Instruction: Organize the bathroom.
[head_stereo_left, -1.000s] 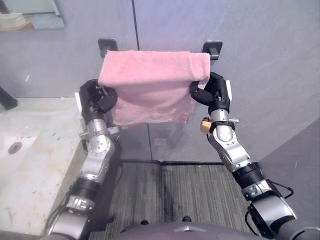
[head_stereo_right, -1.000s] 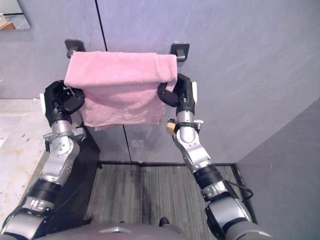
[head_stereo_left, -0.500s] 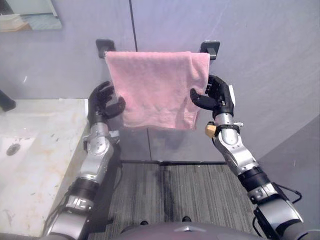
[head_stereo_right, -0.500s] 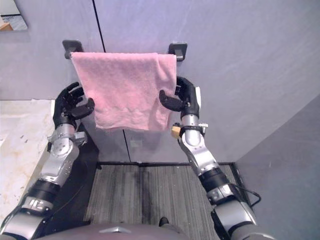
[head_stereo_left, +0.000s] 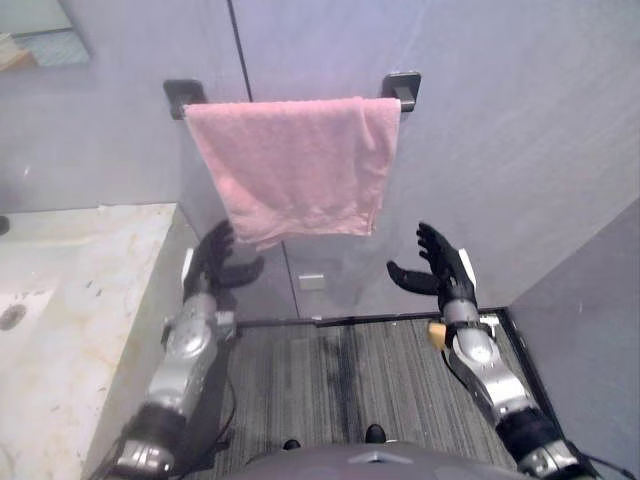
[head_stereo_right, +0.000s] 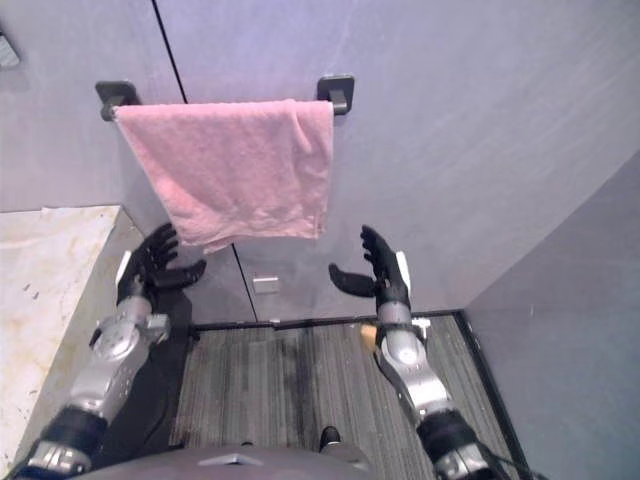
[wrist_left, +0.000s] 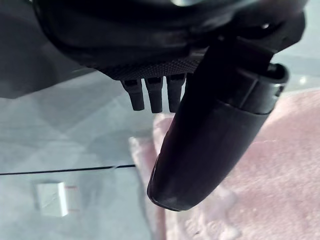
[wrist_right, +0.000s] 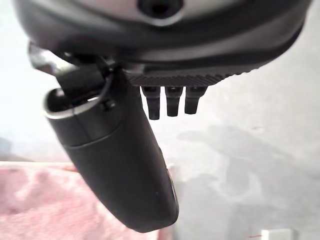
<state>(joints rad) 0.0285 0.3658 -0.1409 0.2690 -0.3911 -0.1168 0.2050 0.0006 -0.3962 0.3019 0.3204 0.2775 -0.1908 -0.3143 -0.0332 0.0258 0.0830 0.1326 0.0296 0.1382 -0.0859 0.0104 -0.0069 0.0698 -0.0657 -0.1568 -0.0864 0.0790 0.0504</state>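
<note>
On the wall, between two dark brackets: a pink towel (head_stereo_left: 296, 165) hangs over the rail (head_stereo_left: 290, 100), draped from bracket to bracket, its lower edge uneven and lowest toward the left end.
Towel contact: neither hand touches it; it hangs free against the grey wall (head_stereo_left: 500, 140).
Left hand (head_stereo_left: 212, 265): below the towel's lower left corner and clear of it, fingers straight and spread, thumb out toward the towel, holding nothing.
Right hand (head_stereo_left: 437, 268): below and to the right of the towel's lower right corner, well apart from it, fingers spread, thumb pointing toward the left hand, holding nothing.
Wrist views: each shows its own thumb and straight fingertips with pink cloth beyond them, no contact.
Change from one second ago: both hands then gripped the towel's side edges, the cloth bunched wide along the rail; now both are off it.
Change from half a second ago: the hands, already spread beside the towel's lower corners, have dropped lower and drawn back from the wall.
Towel change: it sits on the rail as it did half a second ago.
Camera: the whole picture has shifted, with rail and towel further left in both eye views.
Surroundings: a pale counter (head_stereo_left: 70, 300) to the left; a dark ribbed floor mat (head_stereo_left: 340, 380) at the foot of the wall.
</note>
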